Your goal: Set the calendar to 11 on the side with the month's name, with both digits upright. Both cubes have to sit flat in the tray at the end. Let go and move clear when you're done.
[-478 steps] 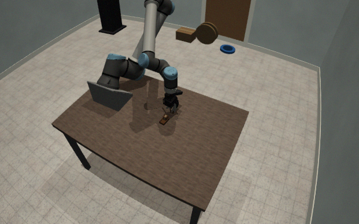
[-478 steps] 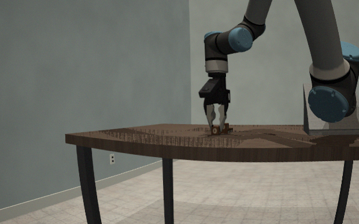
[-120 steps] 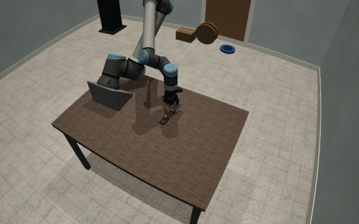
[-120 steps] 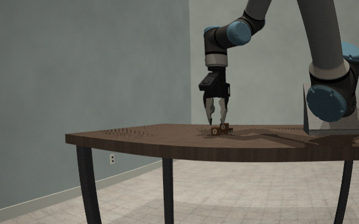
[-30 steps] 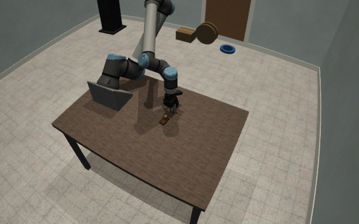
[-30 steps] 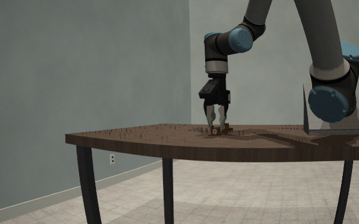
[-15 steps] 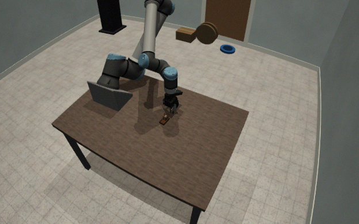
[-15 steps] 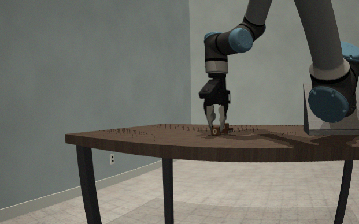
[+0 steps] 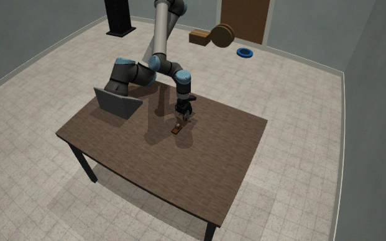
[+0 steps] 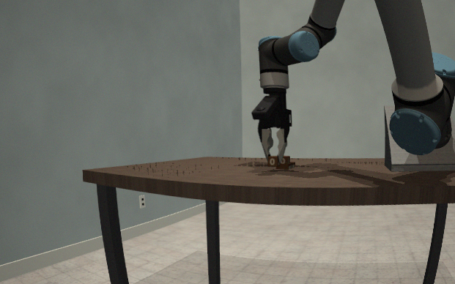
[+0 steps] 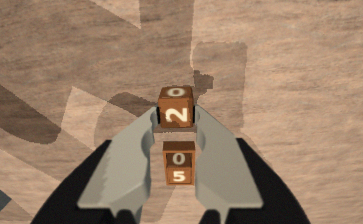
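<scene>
My gripper is shut on a brown calendar cube, gripped at the fingertips. That cube shows a 2 toward the wrist camera and a 0 on the face above it. A second cube shows 0 and 5 and lies lower in the wrist view, between the fingers but not touching them. In the exterior view the gripper points straight down with the held cube just above the table, beside the other cube on the small brown tray. In the top view the tray lies mid-table below the gripper. The month's name is not visible.
The arm's grey wedge base stands at the table's back left corner. The dark wooden table has its edges far from the tray. A box, a round wooden disc and a blue ring lie on the floor by the door.
</scene>
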`<state>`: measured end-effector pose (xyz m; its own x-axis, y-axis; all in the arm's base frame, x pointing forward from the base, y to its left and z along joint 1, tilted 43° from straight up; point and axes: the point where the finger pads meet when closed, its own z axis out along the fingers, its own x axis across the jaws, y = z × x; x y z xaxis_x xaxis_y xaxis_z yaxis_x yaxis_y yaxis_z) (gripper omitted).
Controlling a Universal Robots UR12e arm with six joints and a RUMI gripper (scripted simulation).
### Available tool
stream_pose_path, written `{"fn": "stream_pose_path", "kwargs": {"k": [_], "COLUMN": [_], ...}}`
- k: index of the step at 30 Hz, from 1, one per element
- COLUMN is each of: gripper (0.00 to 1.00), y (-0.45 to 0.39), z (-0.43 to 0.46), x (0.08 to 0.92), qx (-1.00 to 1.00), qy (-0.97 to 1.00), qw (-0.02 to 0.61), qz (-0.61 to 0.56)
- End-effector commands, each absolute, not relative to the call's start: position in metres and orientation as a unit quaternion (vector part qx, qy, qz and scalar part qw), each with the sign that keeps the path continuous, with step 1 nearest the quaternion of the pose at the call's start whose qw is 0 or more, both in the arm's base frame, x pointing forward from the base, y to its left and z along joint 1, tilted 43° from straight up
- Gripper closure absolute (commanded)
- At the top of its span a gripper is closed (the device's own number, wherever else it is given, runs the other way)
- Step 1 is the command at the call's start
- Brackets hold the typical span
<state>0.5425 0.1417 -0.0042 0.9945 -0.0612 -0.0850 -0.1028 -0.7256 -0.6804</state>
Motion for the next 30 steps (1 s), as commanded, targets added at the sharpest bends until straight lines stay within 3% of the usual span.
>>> {"fn": "stream_pose_path", "kwargs": {"k": [1, 22, 30], "gripper": [0.90, 0.90, 0.90], "y": [0.124, 0.083, 0.010], "z": [0.015, 0.058, 0.001], "x": [0.543, 0.545, 0.537], "qx": [-0.929, -0.929, -0.929], "qy": [0.044, 0.044, 0.046], "qw": [0.368, 0.368, 0.367], "qz": [0.028, 0.028, 0.028]}}
